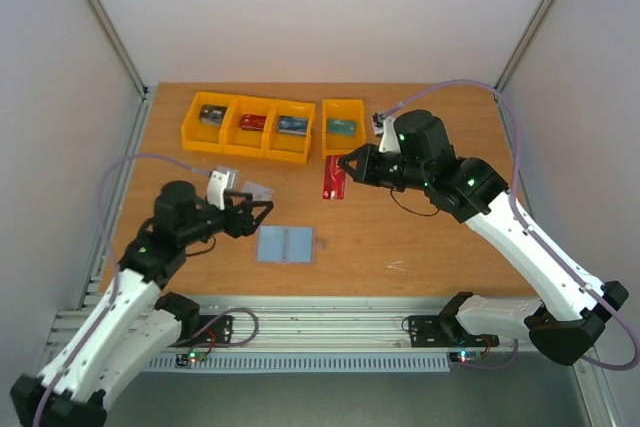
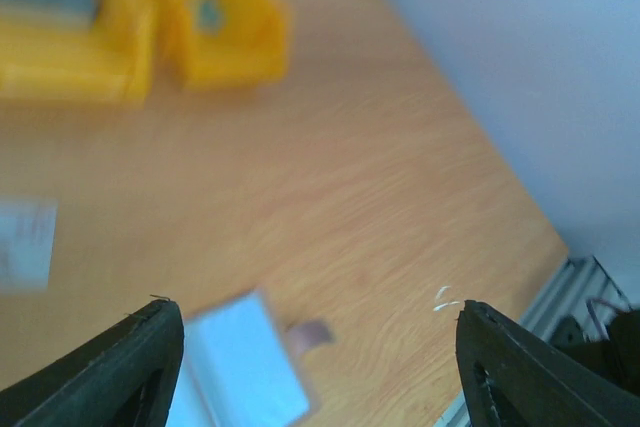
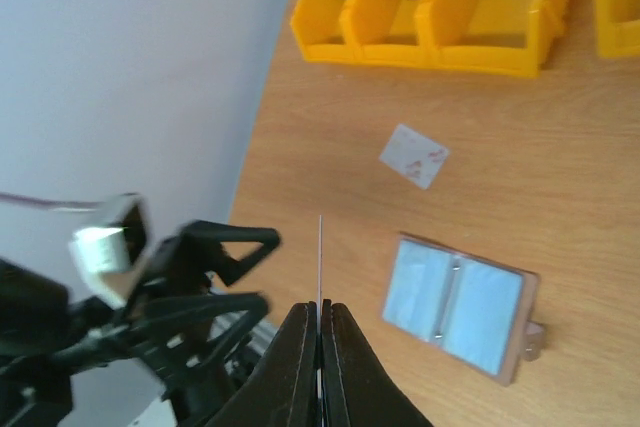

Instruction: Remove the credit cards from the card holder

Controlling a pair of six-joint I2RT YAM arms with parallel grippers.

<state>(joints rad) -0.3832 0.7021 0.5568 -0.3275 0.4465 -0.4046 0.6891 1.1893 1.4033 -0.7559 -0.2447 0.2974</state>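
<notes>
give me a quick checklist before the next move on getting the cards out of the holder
1. Left gripper open with nothing between its fingers: ok
2. Right gripper shut on the red card: ok
3. Card holder lying unfolded and flat, inside facing up: ok
4. Pale card lying flat, apart from the holder and both grippers: ok
5. Any cards left in the holder's pockets: cannot tell

1. Top view: high above the near edge, looking down over the whole brown wooden worktop (image 1: 430, 237).
2. Left wrist: low, close, blurred.
3. Right wrist: higher; all three share the flat blue-grey folding card holder (image 1: 286, 244).
</notes>
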